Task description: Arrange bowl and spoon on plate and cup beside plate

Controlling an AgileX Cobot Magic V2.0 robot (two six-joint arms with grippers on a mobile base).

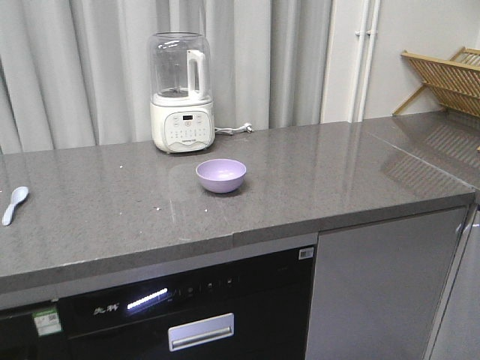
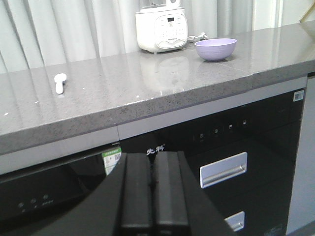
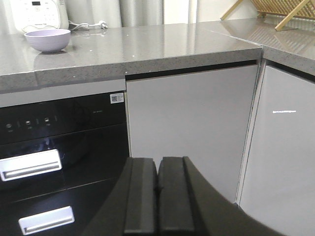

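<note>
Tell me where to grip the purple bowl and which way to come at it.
Pinch the bowl by its rim, coming straight down from above with the jaws straddling the wall. It sits upright and empty on the counter. Its rounded wall tapers downward, so a side grasp would likely slip.

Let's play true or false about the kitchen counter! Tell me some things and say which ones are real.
1. The purple bowl sits upright on the grey counter. True.
2. The spoon lies inside the bowl. False: it lies on the counter, far off to the bowl's side.
3. A white blender stands behind the bowl. True.
4. The left gripper holds the spoon. False: it is shut on nothing, down in front of the counter.
5. The right gripper is shut. True.
</note>
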